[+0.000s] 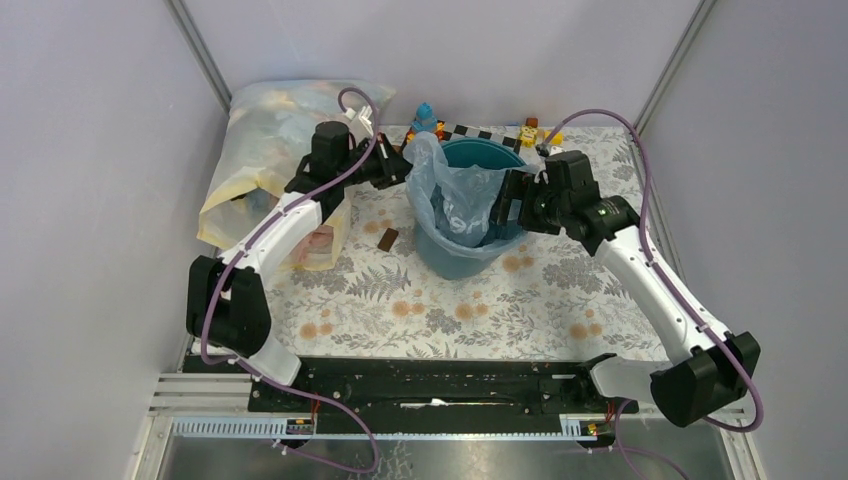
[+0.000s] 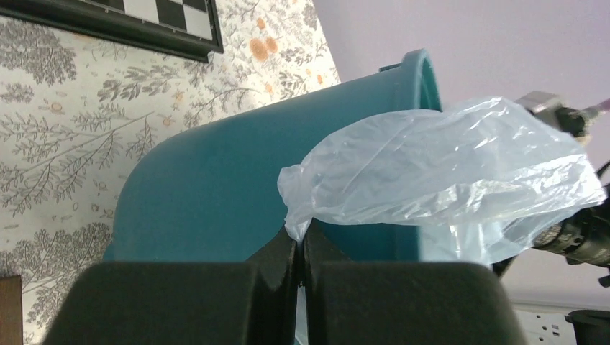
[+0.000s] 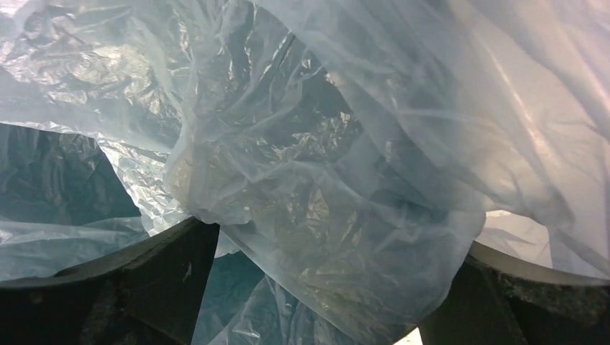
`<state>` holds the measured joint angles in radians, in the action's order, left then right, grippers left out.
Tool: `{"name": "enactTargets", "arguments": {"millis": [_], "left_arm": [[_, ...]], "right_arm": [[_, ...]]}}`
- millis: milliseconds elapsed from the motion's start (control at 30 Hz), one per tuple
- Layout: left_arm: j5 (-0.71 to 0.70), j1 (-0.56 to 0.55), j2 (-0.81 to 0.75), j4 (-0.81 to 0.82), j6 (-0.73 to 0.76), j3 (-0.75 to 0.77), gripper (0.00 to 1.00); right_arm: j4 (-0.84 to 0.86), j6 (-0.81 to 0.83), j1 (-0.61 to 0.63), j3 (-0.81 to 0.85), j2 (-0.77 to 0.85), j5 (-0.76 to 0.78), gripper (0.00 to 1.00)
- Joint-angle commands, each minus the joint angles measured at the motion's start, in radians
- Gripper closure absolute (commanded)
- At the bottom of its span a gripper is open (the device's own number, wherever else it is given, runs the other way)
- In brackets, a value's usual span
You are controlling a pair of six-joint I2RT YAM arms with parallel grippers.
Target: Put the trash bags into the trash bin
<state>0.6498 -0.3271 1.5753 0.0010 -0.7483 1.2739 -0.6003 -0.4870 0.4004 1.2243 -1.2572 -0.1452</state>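
A round, dark teal trash bin [image 1: 447, 262] stands upright on a table [image 1: 450, 315] covered with a fern-and-flower patterned cloth [image 1: 560, 300], seen from above. A thin, crinkly, pale blue trash bag [image 1: 462, 198] sits partly inside the bin. Most of its film fills the bin's mouth, and one corner rises above the rim on the bin's left side.

The left gripper [image 1: 403, 172] reaches in from the left of the bin. In its own wrist view, its two dark fingers [image 2: 277, 251] are pressed together, pinching a twisted corner of the bag just outside the bin's wall. From that pinch the film balloons out across the bin's rim.

The right gripper [image 1: 512, 205] is at the rim on the bin's right side, its tip among the film. In its wrist view the fingers [image 3: 155, 269] stand spread wide, one at each lower corner. Loose, bunched film hangs between them and fills nearly the whole view. Neither finger appears to clamp it.

To the left of the bin lies a large cloudy bag [image 1: 265, 150] with yellow edges, stuffed with items; the left arm passes over it. A small brown block [image 1: 388, 239] lies on the cloth just left of the bin's base. Behind the bin are a black-and-white checkered strip [image 1: 478, 132], a small blue toy figure [image 1: 427, 118] and a small yellow toy [image 1: 528, 134].
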Motion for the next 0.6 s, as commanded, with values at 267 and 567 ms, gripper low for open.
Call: {"name": "enactTargets", "arguments": {"millis": [267, 567], "left_arm": [[-0.071, 0.011, -0.028, -0.041, 0.046, -0.029, 0.96], [-0.124, 0.080, -0.099, -0.004, 0.016, -0.135, 0.96]], "right_arm": [[0.000, 0.277, 0.017, 0.099, 0.155, 0.274, 0.00], [0.070, 0.248, 0.017, 0.092, 0.158, 0.269, 0.00]]}}
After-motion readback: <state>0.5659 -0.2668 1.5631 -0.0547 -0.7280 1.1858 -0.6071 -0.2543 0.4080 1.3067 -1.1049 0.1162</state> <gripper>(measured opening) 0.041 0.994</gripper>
